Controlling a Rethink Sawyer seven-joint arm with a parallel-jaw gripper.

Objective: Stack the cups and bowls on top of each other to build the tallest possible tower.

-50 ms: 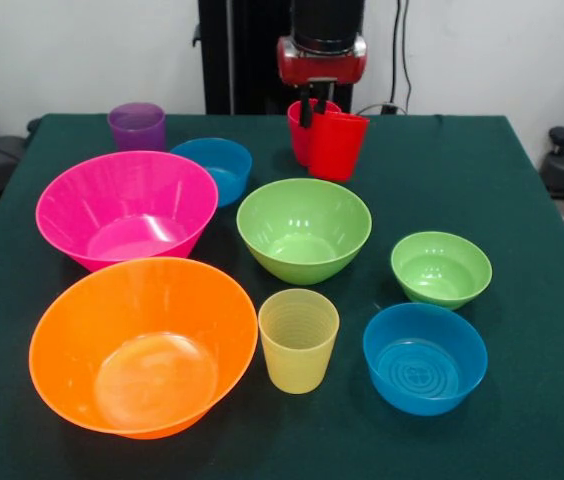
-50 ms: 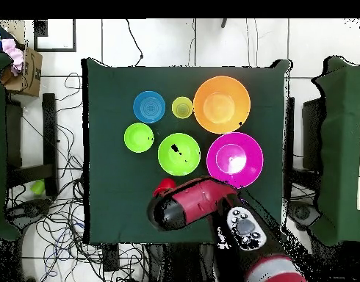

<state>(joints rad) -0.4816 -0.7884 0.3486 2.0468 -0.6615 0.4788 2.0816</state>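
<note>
Ten pieces are on or above the green table (image 1: 522, 180), and we are listing them from the front view. At 12 o'clock the gripper (image 1: 313, 104) is pinching the rim of the bright red cup (image 1: 338, 146), which is tilting just in front of the pinkish-red cup (image 1: 300, 130). At 11 o'clock we are finding the purple cup (image 1: 137, 126) and a small blue bowl (image 1: 214, 169). At 9 o'clock the hot pink bowl (image 1: 125, 209) is standing, with the orange bowl (image 1: 142, 345) at 7 o'clock. The medium lime green bowl (image 1: 304, 228) is holding the centre. The ribbed yellow cup (image 1: 298, 340) is at 6 o'clock, the second blue bowl (image 1: 425, 357) at 5 o'clock, the small lime green bowl (image 1: 441, 268) at 4 o'clock.

Overhead, the arm (image 2: 194, 204) is hiding the purple cup and the first blue bowl. Open cloth is lying along the right edge in the front view.
</note>
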